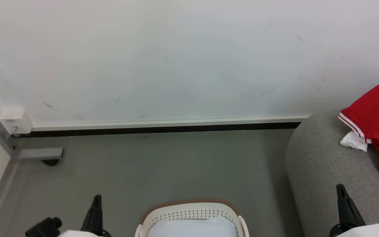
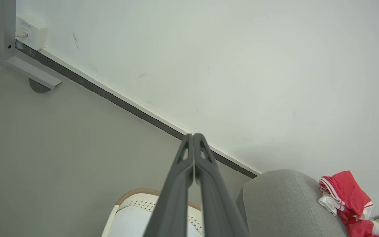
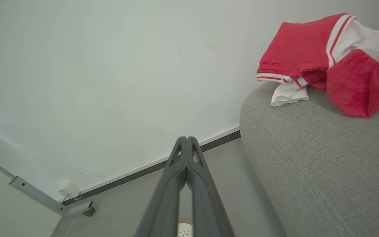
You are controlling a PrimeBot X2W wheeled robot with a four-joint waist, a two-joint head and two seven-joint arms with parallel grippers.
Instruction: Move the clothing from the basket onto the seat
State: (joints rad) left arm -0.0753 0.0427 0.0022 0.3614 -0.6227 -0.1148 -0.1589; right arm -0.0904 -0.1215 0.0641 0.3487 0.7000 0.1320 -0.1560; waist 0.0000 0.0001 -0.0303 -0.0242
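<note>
The red and white clothing (image 1: 377, 123) lies bunched on the grey seat (image 1: 324, 164) at the right, close to the wall; I also see this clothing (image 2: 350, 200) (image 3: 327, 62) from both wrists. The off-white basket (image 1: 189, 210) with its brown rim stands on the floor at bottom centre, a pale blue-white liner (image 1: 192, 228) inside it. My left gripper (image 1: 95, 200) (image 2: 193, 136) is shut and holds nothing, left of the basket. My right gripper (image 1: 341, 191) (image 3: 187, 140) is shut and holds nothing, over the seat's front part, well short of the clothing.
A white wall (image 1: 176, 59) with a dark skirting strip (image 1: 156, 129) runs behind the grey floor (image 1: 163, 164). At the left stand a grey metal frame foot (image 1: 39, 153) and a small white wall box (image 1: 15, 120).
</note>
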